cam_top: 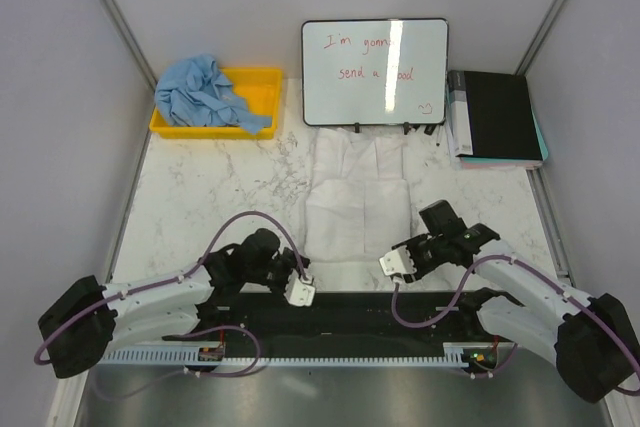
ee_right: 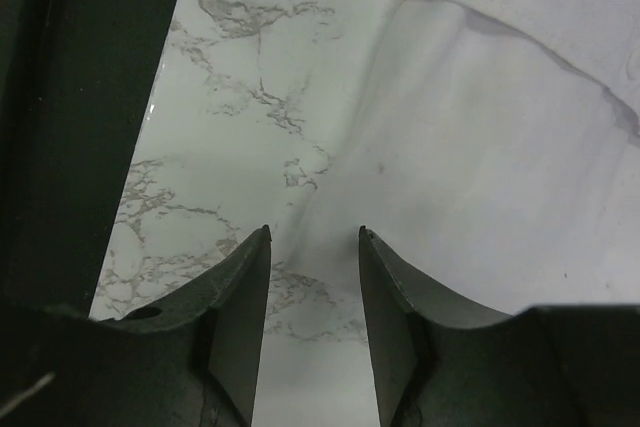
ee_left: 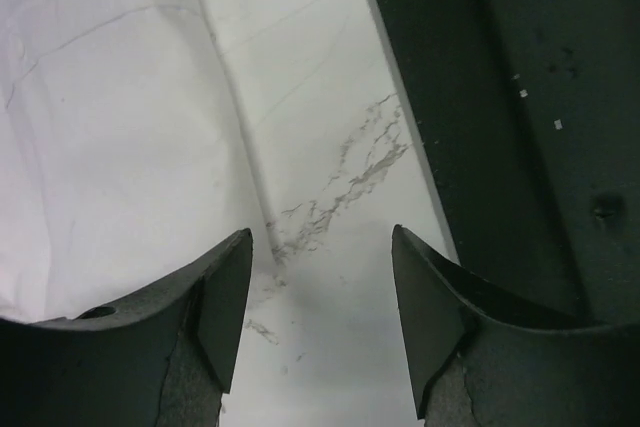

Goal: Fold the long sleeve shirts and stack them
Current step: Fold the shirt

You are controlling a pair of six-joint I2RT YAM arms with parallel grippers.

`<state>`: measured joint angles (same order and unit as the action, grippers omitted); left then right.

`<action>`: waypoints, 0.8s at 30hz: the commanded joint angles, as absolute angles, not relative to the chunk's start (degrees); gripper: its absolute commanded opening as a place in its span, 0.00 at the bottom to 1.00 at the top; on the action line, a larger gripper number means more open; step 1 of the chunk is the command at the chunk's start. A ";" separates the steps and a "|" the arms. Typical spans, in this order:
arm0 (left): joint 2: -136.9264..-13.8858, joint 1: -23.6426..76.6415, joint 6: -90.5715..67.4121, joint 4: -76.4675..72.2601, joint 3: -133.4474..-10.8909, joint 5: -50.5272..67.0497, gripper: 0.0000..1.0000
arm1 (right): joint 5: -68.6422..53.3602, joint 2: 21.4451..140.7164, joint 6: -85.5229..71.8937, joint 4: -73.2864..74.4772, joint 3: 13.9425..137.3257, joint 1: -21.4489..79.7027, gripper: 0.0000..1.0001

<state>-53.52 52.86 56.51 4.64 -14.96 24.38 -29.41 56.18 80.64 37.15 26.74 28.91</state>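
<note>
The white long sleeve shirt lies flat in a folded rectangle on the marble table, in front of the whiteboard. The light blue long sleeve shirt sits crumpled in the yellow bin at the back left. My left gripper hovers low by the white shirt's near left corner. In the left wrist view it is open over bare marble, with the white shirt up and to the left. My right gripper is at the near right corner, open, with the shirt's edge just past its fingertips.
A whiteboard with red writing stands at the back centre. A black binder lies at the back right. A black strip runs along the table's near edge between the arm bases. Grey walls close in both sides.
</note>
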 commanded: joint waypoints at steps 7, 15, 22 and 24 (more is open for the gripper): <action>-60.20 54.84 61.70 -11.24 -13.62 18.28 0.64 | -22.24 61.61 79.54 25.49 23.91 33.22 0.42; -68.19 55.46 60.91 -15.91 -14.94 13.10 0.55 | -19.34 60.91 76.82 22.41 22.14 34.28 0.23; -67.78 55.46 60.21 -11.54 -17.40 11.69 0.03 | -19.33 59.07 74.80 23.37 22.94 34.28 0.00; -65.32 55.46 59.94 -7.05 -19.24 13.96 0.02 | -20.65 57.66 74.27 27.91 25.12 34.28 0.00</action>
<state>-69.21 55.31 59.77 -13.82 -15.73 12.97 -20.53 60.07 76.38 23.05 22.87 34.02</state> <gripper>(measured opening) 0.041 0.018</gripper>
